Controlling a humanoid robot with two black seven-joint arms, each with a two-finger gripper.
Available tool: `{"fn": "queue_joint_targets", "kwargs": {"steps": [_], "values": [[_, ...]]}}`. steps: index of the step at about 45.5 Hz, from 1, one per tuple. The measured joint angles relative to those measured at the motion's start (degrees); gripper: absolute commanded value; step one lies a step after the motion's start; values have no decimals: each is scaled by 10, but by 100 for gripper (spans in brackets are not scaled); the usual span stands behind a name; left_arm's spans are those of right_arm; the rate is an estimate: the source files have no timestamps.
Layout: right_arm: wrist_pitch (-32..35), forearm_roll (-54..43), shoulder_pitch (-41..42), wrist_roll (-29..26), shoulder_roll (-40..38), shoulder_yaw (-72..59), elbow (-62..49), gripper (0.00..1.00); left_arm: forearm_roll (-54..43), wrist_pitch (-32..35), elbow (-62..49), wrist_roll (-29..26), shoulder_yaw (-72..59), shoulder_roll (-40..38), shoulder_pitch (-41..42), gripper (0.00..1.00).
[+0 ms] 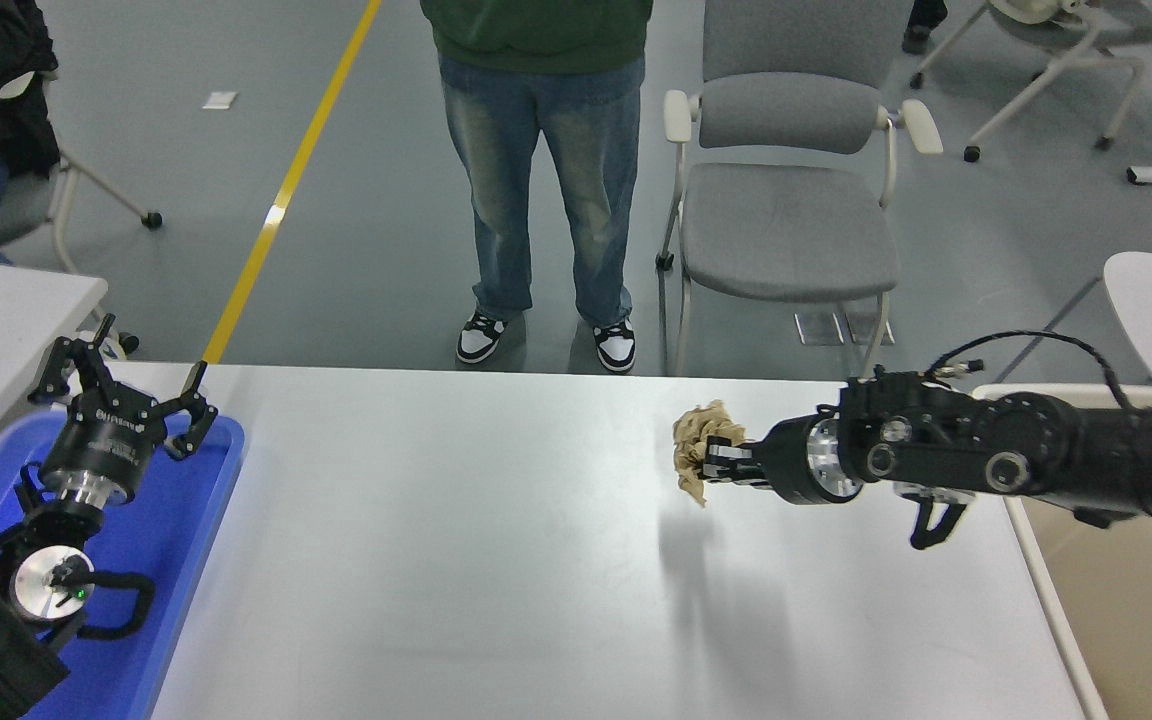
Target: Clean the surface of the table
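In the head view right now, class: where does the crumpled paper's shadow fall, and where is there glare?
Head view: the crumpled brown paper, held by the right gripper, casts a soft shadow below it on the table surface, detached from the paper; pale sheen spreads across the tabletop's middle; the moving right arm and gripper look blurred.

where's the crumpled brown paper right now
In the head view, the crumpled brown paper is held in the right gripper, lifted above the table surface, right of centre.

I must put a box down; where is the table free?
The table surface is bare from the blue tray at its left to the beige bin at its right. Crowded only near the right hand holding crumpled paper.
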Motion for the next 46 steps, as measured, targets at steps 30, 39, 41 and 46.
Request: {"fn": "queue_joint_targets", "kwargs": {"steps": [30,39,41,46], "values": [[172,-55,98,0,-285,7,41,0,0,0,0,0,0,0,0,100],[189,-65,108,0,-308,7,39,0,0,0,0,0,-1,0,0,100],[191,-67,108,-1,-310,7,36,0,0,0,0,0,-1,0,0,100],[194,-69,104,-1,-312,7,16,0,0,0,0,0,-1,0,0,100]]}}
